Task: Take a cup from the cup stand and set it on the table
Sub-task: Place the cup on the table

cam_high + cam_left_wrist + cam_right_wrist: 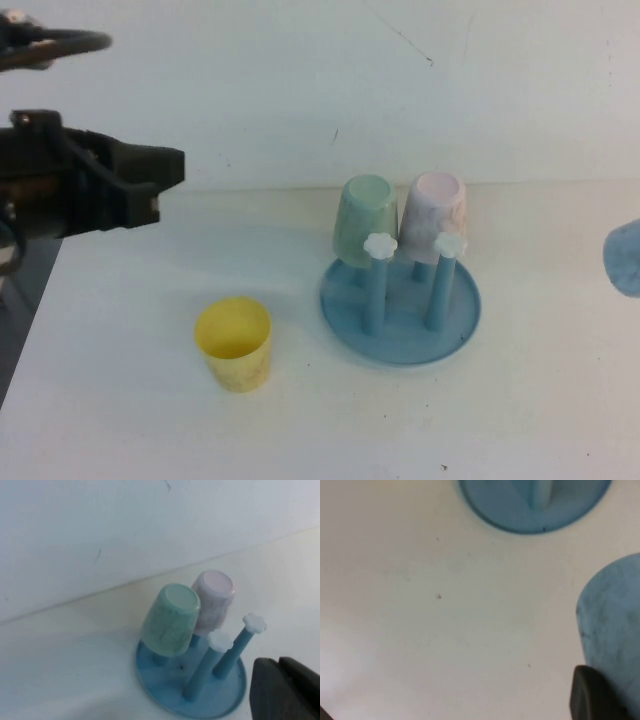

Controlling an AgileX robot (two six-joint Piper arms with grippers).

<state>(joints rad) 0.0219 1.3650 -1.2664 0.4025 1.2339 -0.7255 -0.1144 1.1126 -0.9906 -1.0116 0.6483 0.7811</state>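
Note:
The light blue cup [625, 258] is held in the air by my right gripper at the far right edge of the high view, off the stand. In the right wrist view the cup [612, 615] fills the space just beyond my right gripper [595, 695], which is shut on it. The blue cup stand [455, 325] sits mid-table, its two near pegs bare. My left gripper [165, 185] hovers shut and empty at the far left, well away from the stand [150, 675].
A mint green cup [365, 218] and a pink cup [435, 215] hang upside down on the stand's rear pegs. A yellow cup [234, 343] stands upright on the table, left of the stand. A white wall runs behind the table.

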